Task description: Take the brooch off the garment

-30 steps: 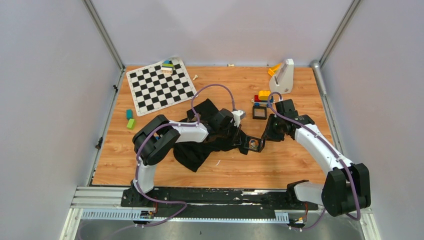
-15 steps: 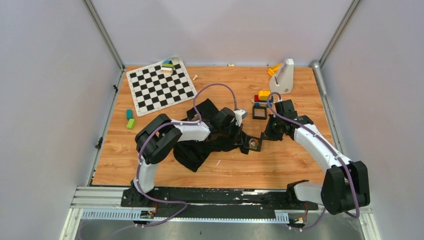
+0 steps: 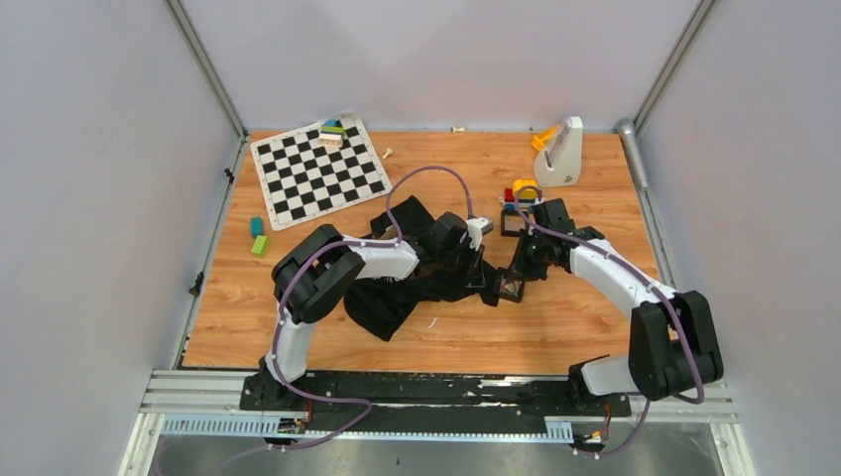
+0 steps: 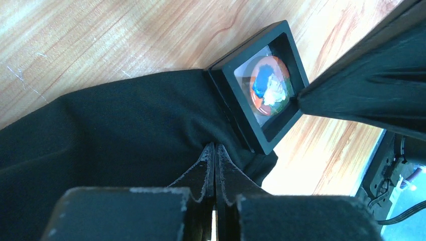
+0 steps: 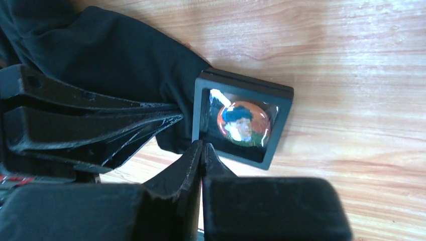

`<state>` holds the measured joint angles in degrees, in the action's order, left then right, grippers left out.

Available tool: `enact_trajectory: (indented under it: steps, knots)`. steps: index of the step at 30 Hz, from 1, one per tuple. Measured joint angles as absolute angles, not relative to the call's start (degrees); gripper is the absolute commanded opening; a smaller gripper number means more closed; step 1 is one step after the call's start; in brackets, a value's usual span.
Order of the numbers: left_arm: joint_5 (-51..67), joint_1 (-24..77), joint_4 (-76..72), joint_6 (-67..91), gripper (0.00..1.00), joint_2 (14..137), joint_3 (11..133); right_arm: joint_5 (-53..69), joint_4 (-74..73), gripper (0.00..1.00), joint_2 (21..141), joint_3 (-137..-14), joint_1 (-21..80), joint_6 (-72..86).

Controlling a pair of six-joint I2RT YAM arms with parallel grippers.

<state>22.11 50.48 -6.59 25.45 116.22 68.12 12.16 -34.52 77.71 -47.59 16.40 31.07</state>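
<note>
The top camera looks down from high behind the left gripper (image 4: 215, 148) and right gripper (image 5: 202, 146), far enough to take in the whole table (image 3: 595, 327). Each wrist camera sits close behind its own gripper, looking out past the tips. Both wrist views share the black square frame (image 4: 240, 105) just ahead, with the garment (image 4: 125, 130) beside it.

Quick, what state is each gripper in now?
Left gripper: closed, pinching the black T-shirt.
Right gripper: closed, against the edge of the black square frame; a grip cannot be told.
</note>
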Motion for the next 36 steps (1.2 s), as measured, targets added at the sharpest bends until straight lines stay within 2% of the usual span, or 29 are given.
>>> enact_trajectory:
  steps: [6,9,10,12,16,25,31,36]
  knots:
    - [22.61,49.78,-6.66,25.47,0.0,116.25,68.01,12.56,-33.06,0.13,80.82,-47.59,16.73,31.4]
    - [22.87,49.23,-6.68,25.45,0.0,115.85,67.44,12.58,-32.73,0.33,80.82,-47.59,16.8,31.46]
    - [22.9,48.99,-6.66,25.45,0.0,115.42,66.94,12.51,-32.64,0.35,80.79,-47.59,17.28,31.38]
    - [22.74,48.36,-6.17,25.26,0.0,114.02,65.45,11.07,-32.69,0.34,80.58,-47.59,18.72,31.59]
    - [21.65,46.3,-3.55,24.27,0.0,110.34,63.11,8.64,-32.82,0.25,80.42,-47.62,25.21,32.23]
    - [21.12,39.16,-1.39,23.09,0.0,105.34,60.55,3.64,-33.04,0.22,80.31,-47.18,37.1,38.59]
    - [20.38,39.42,-0.38,22.59,0.0,104.95,60.05,-0.49,-33.69,0.25,80.62,-45.23,35.75,39.83]
    - [19.14,39.18,1.19,22.39,0.01,101.54,58.3,-2.5,-33.36,0.3,82.32,-45.25,29.65,38.57]
